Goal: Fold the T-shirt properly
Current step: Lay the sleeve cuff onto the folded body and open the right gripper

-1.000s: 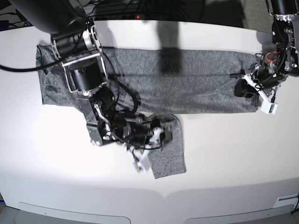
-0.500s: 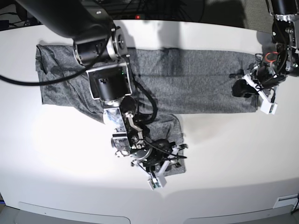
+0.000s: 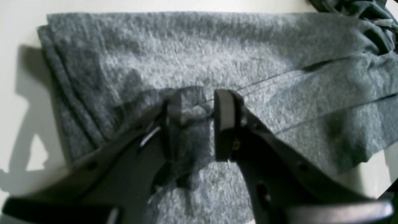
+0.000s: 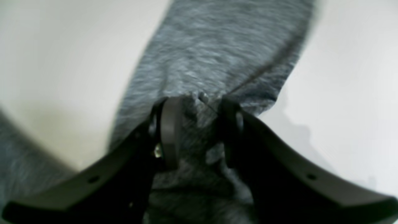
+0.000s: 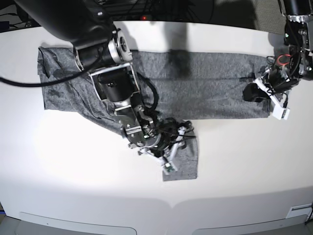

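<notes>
Starting at the left of the base view, the right gripper [image 5: 168, 155] was down on the sleeve that hung off the front edge of the T-shirt [image 5: 205, 88]. In its wrist view the jaws sat a little apart with a small ridge of grey knit bunched between them, so it was dragging on the sleeve, probably to swing it up onto the body panel.

The shirt itself lay across the white surface [image 5: 73, 171] as a long flat band, already doubled over lengthwise. Its left end looked rumpled and puckered, the middle fairly smooth, and that one sleeve stuck out toward the front like a tab. Heather grey, soft, mottled, a bit fuzzy up close.

Over at the right end, the left gripper [image 5: 266, 90] hovered above the edge of the band. Its jaws were also partly apart, with nothing between the pads, and stacked layers showing below them. My guess is that it was just waiting above that end while the other arm worked the sleeve.
</notes>
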You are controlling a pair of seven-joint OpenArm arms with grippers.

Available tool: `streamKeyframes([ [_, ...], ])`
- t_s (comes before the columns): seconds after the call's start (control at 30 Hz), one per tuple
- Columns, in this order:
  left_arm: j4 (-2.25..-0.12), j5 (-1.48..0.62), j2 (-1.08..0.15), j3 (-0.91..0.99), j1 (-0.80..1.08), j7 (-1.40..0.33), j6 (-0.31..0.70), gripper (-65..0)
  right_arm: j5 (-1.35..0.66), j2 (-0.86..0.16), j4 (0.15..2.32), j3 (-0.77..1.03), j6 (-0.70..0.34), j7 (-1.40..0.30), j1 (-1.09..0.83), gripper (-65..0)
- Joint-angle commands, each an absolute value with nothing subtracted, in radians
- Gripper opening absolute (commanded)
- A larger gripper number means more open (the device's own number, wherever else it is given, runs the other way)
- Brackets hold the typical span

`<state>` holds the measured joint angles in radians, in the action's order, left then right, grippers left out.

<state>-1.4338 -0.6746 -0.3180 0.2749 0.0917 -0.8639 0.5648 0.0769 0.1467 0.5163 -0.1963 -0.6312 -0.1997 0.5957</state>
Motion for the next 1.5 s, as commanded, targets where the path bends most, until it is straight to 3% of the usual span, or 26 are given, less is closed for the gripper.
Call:
streamKeyframes([
  [0.0, -1.453, -0.693, -0.332, 0.28, 0.08, -0.844, 0.57, -47.4, 0.071, 0.157, 0.525, -0.234, -0.678, -0.222, 0.62, -43.4],
  [0.2, -1.453, -0.693, -0.333, 0.28, 0.08, -0.844, 0.57, -47.4, 0.042, 0.157, 0.532, -0.427, -0.698, -0.233, 0.62, -43.4],
  [0.37, -1.453, -0.693, -0.333, 0.28, 0.08, -0.841, 0.57, -47.4, 0.041, 0.157, 0.592, -0.435, -0.688, -0.22, 0.62, -43.4],
  [0.6, -1.453, -0.693, -0.333, 0.28, 0.08, -0.761, 0.57, -47.4, 0.023, 0.157, 0.697, -0.287, -0.58, -0.258, 0.62, -43.4],
  [0.8, -1.466, -0.675, -0.332, 0.28, 0.068, -0.665, 0.577, -47.4, -0.01, 0.152, 0.753, -0.132, -0.575, -0.281, 0.614, -43.4],
  [0.97, -1.466, -0.567, -0.332, 0.28, -0.031, -0.59, 0.577, -47.4, -0.056, 0.1, 0.863, -0.028, -0.417, -0.391, 0.614, -43.4],
  [1.13, -1.466, -0.525, -0.327, 0.276, -0.14, -0.593, 0.577, -47.4, -0.056, 0.039, 0.977, 0.097, -0.411, -0.497, 0.6, -43.4],
  [1.3, -1.466, -0.496, -0.308, 0.145, -0.189, -0.569, 0.577, -47.4, -0.058, -0.056, 1.06, 0.181, -0.411, -0.522, 0.533, -43.4],
  [1.47, -1.466, -0.298, -0.249, -0.083, -0.233, -0.448, 0.575, -47.4, -0.064, -0.155, 1.118, 0.191, -0.411, -0.521, 0.429, -43.4],
])
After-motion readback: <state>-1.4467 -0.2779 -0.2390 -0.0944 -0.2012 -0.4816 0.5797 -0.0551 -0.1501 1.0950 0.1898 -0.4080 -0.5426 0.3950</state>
